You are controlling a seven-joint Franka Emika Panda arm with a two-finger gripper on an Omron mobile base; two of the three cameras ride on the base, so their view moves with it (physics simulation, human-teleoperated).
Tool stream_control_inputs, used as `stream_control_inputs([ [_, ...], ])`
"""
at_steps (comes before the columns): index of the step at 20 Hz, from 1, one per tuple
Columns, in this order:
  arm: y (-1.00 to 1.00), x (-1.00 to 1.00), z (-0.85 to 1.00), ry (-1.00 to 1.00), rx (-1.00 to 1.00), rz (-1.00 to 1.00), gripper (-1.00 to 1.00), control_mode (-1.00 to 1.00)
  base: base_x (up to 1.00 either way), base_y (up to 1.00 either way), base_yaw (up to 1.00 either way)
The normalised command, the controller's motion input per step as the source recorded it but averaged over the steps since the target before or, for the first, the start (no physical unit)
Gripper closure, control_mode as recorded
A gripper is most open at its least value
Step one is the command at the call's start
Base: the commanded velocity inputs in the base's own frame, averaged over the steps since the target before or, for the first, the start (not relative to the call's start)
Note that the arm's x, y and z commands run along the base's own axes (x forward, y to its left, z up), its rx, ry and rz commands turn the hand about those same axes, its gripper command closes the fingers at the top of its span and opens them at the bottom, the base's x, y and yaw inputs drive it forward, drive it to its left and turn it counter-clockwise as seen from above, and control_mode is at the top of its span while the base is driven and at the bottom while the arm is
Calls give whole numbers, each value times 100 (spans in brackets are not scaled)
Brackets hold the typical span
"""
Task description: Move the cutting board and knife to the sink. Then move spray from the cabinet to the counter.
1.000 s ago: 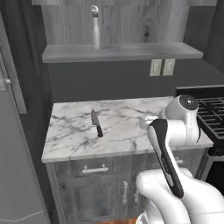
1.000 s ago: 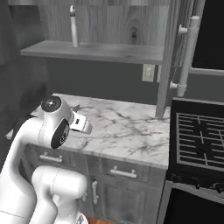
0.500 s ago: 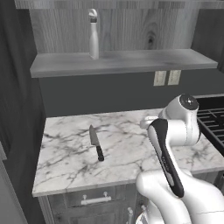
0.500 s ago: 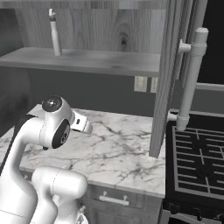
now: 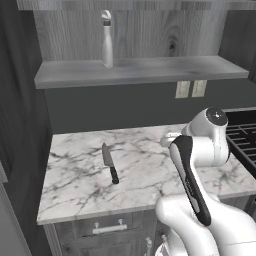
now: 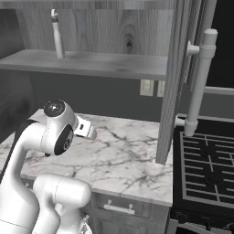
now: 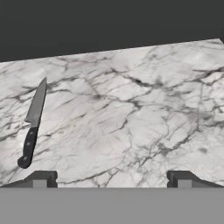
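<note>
1. The knife [image 5: 109, 163] lies flat on the surface [image 5: 145, 175], toward its left end, blade tip pointing at the back wall.
2. The spray [image 5: 107, 46] stands upright on the cabinet [image 5: 150, 70] shelf, above and behind the knife.
3. The stove [image 6: 205, 171] adjoins the surface on the right.
4. A drawer [image 5: 107, 228] sits below the surface front edge.

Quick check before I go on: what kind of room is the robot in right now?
A kitchen, rendered rather than real. A marble counter over drawers holds a knife, a black grated stove sits beside it, and a spray bottle stands on an open wall shelf above.
</note>
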Motion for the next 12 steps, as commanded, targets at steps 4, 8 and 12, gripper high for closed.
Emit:
stream_control_inputs([
  [4,0,0,0,0,0,0,-100,100,0,0,0],
  [8,0,0,0,0,0,0,-100,100,0,0,0],
  [12,0,0,0,0,0,0,-100,100,0,0,0],
])
